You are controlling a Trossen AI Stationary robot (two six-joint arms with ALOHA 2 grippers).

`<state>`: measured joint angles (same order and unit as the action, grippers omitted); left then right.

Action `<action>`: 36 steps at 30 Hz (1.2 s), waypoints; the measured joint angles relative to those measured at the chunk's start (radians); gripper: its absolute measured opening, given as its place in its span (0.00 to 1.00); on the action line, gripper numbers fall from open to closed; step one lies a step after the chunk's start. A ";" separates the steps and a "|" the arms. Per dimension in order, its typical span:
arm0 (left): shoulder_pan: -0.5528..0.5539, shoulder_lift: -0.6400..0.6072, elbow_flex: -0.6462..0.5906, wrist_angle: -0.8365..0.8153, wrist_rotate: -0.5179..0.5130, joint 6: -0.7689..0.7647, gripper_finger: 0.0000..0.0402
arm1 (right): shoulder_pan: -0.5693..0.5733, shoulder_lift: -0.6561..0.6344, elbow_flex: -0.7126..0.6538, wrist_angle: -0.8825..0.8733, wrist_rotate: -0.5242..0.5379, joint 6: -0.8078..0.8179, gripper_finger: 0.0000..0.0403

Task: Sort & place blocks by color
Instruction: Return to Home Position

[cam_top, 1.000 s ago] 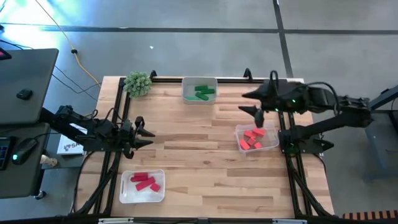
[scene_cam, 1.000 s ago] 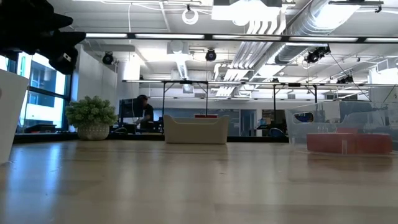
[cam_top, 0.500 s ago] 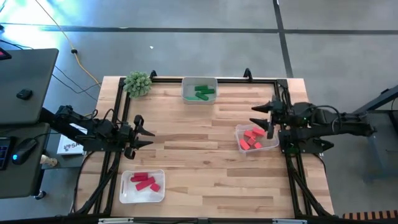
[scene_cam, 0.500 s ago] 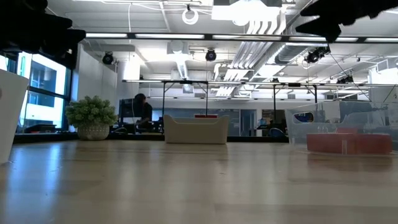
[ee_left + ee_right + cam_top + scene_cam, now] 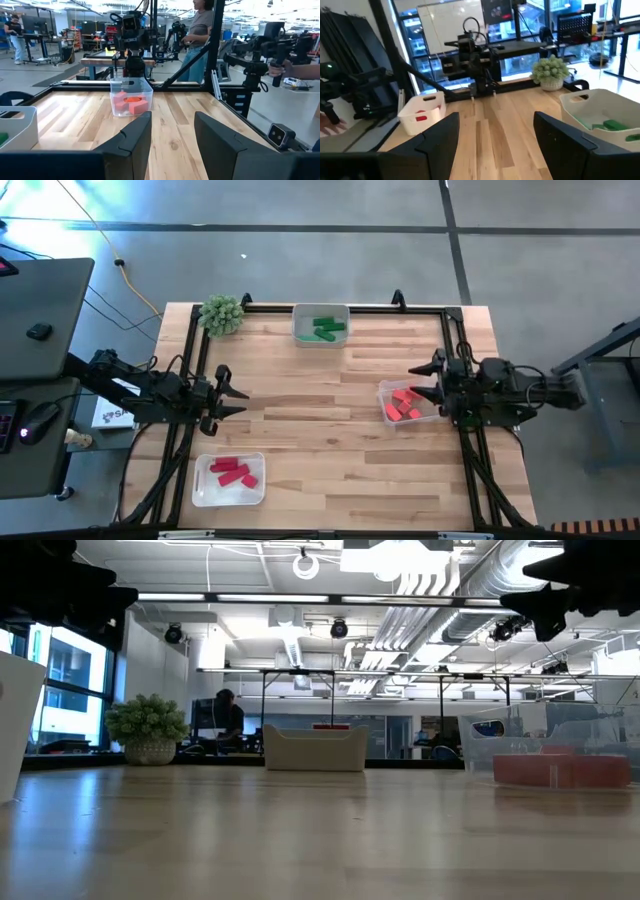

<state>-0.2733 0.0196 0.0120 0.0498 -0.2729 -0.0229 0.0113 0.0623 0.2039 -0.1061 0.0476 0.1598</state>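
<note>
Sorting looked done: green blocks [image 5: 327, 330] in the grey bin [image 5: 297, 327], red blocks [image 5: 233, 472] in the white bin [image 5: 201, 481], orange blocks [image 5: 404, 404] in the clear bin [image 5: 383, 408], none loose. My left gripper [image 5: 238, 395] and right gripper [image 5: 414, 381] hung open, empty, at the table's opposite edges

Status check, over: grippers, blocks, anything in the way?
Left gripper and right gripper open, empty, at opposite table edges. Green blocks, red blocks, orange blocks binned by colour. No obstruction seen.
</note>
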 joint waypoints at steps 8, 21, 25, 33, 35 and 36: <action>0.000 0.000 0.000 0.000 0.000 0.000 0.34 | 0.000 -0.056 -0.087 0.056 -0.031 0.018 0.61; 0.000 0.000 0.001 0.000 0.000 0.000 0.34 | 0.000 -0.057 -0.194 0.137 -0.049 0.064 0.61; 0.000 0.000 0.001 0.000 0.000 0.000 0.34 | 0.000 -0.057 -0.194 0.127 -0.013 0.072 0.61; 0.000 0.000 0.001 0.000 0.000 0.000 0.34 | 0.000 -0.057 -0.194 0.127 -0.012 0.068 0.61; 0.000 0.000 0.001 0.000 0.000 0.000 0.34 | 0.000 -0.057 -0.194 0.127 -0.011 0.067 0.61; 0.000 0.000 0.001 0.000 0.000 0.000 0.34 | 0.000 -0.057 -0.194 0.127 -0.011 0.066 0.61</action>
<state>-0.2737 0.0196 0.0128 0.0495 -0.2726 -0.0231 0.0114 0.0051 0.0101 0.0208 0.0364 0.2261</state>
